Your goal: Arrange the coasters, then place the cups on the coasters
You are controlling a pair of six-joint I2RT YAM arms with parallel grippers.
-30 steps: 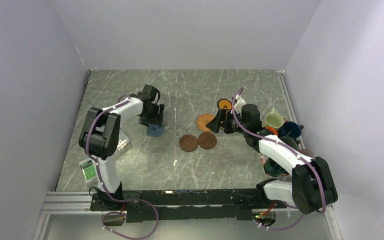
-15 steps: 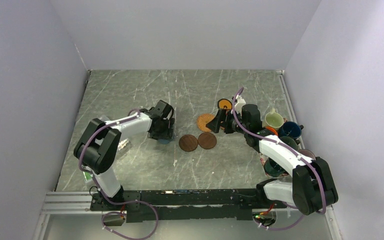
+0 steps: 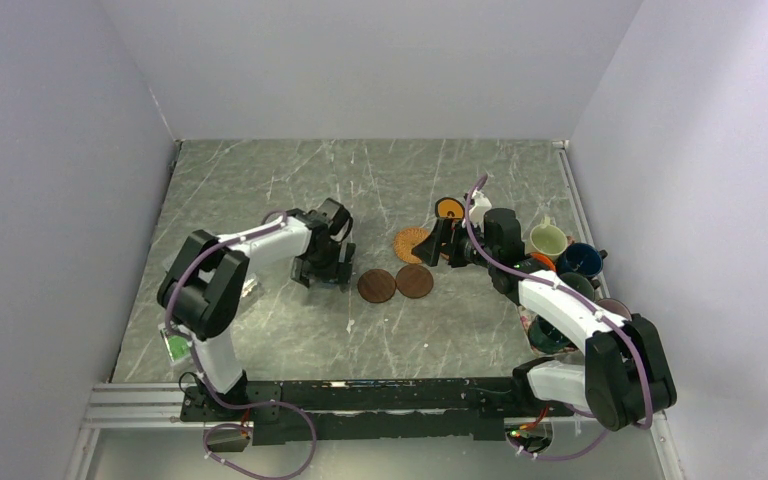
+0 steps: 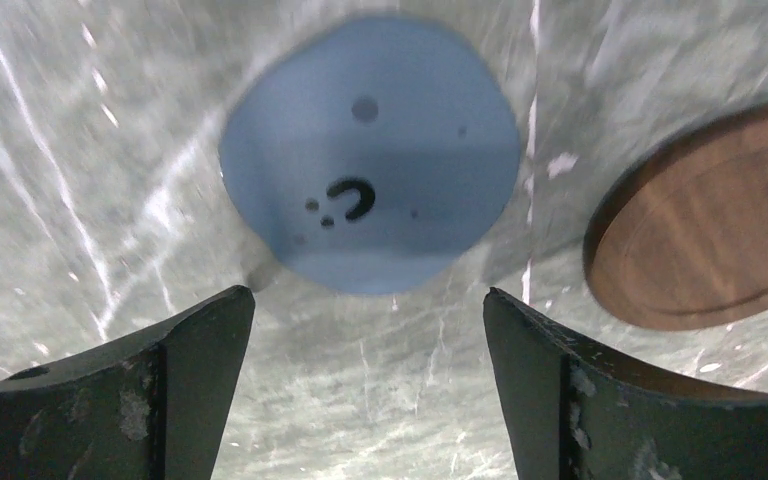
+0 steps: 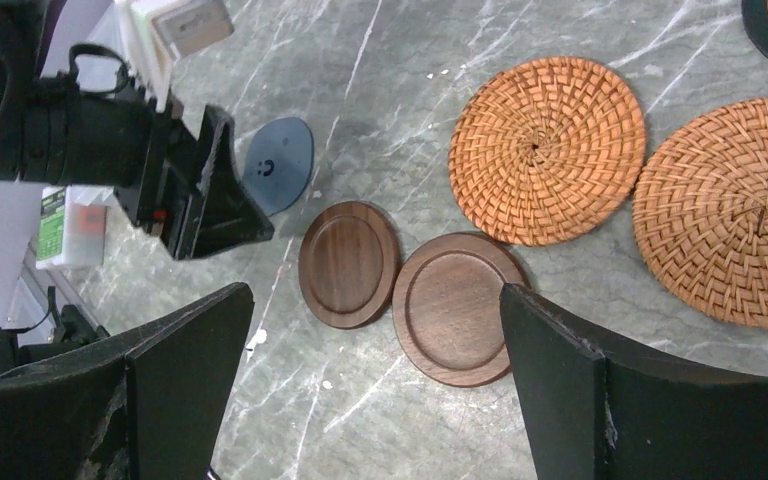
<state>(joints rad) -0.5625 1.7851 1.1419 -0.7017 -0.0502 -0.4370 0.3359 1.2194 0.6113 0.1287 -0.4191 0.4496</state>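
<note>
Top external view: the left arm has swung to the right since a second ago, carrying the blue-grey coaster (image 4: pixel 370 155) from the open left-middle of the table (image 3: pixel 410 170) to a spot just left of the two dark brown coasters (image 3: pixel 377 286) (image 3: pixel 414 281). The left gripper (image 4: pixel 365 295), which pinched the disc a moment earlier, now stands with its jaws spread. Only bare marble lies between them. The blue-grey coaster lies flat on the table just past the fingertips.

The right arm has not moved. The right gripper (image 5: pixel 375 292) hangs wide apart above the tan woven coasters, holding nothing.

In the left wrist view a narrow strip of table separates the blue-grey coaster from the nearer brown one, so they are close but apart. The right wrist view shows the two brown discs edge to edge, with the two tan woven coasters (image 5: pixel 547 150) (image 5: pixel 725 210) side by side behind them. The black coaster with the orange centre (image 3: pixel 449 208) sits farther back.

The cups (image 3: pixel 547 240) crowd along the right edge beside the right arm, none of them on a coaster. The back of the table is open across its width, and a clear band runs between the row of coasters and the arm bases.
</note>
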